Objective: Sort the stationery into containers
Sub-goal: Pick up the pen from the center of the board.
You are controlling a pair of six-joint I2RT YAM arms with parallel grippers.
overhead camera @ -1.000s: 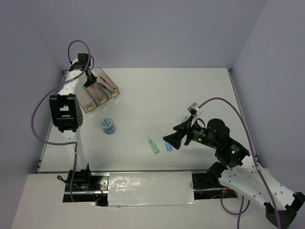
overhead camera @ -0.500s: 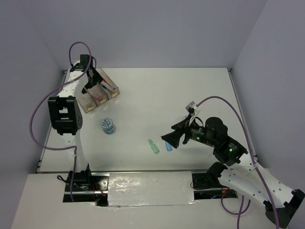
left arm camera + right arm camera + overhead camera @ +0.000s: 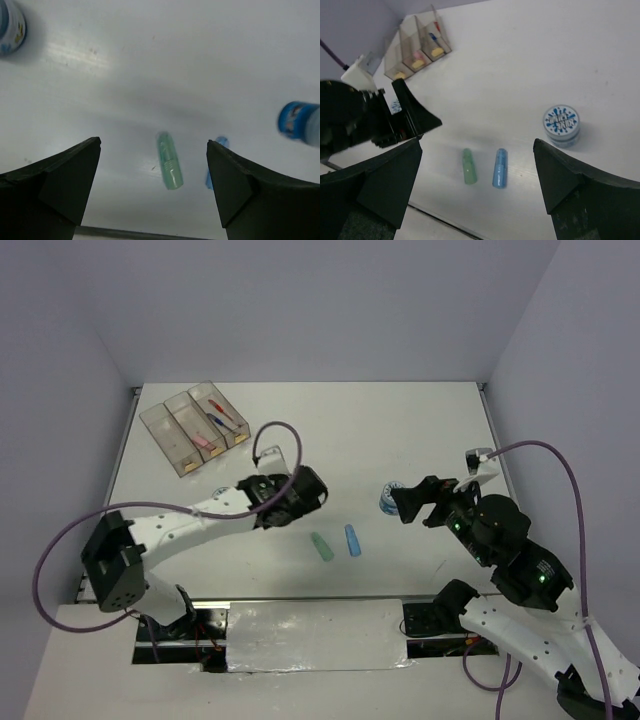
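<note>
While the left end effector is spread open above the counter, the green bar is framed between its jaws — long axis across their closing line.

my left gripper leaves the containers, far up-left of the green bar, and now hangs just up-left of that bar. my right gripper backs off from right beside the green bar to well right of it, by a tape roll. from above, my left arm now covers the other tape roll.
</note>
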